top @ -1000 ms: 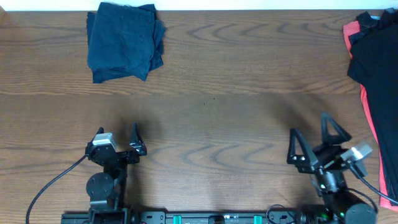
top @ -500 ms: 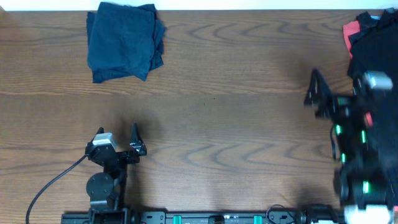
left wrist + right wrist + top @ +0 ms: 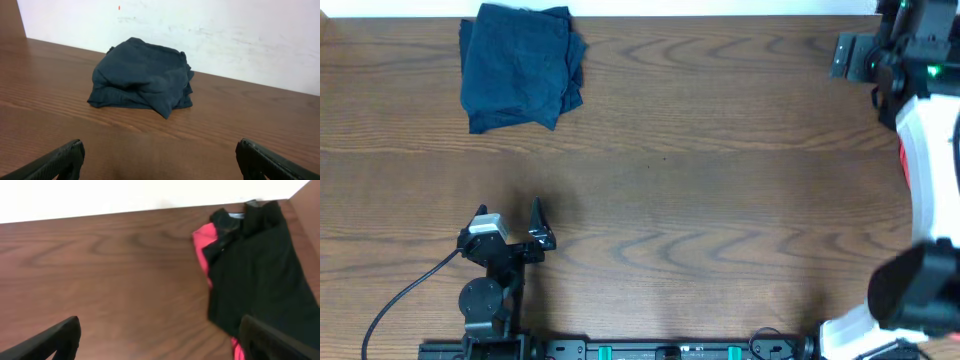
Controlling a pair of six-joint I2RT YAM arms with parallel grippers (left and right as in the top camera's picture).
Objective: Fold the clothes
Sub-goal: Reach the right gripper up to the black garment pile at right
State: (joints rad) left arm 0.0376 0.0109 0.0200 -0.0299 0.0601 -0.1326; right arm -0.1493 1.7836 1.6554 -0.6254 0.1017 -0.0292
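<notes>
Wooden table (image 3: 700,150) bears a navy shirt (image 3: 520,65) — and a black-and-red pile (image 3: 260,265)

Folded navy shirt (image 3: 142,75) far left; black shirt (image 3: 260,275) loose atop coral-red shirt (image 3: 201,245).

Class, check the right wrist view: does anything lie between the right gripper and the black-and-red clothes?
Nothing visible does. Only the wooden table lies between the open right gripper and the black-and-red clothes ahead.
</notes>
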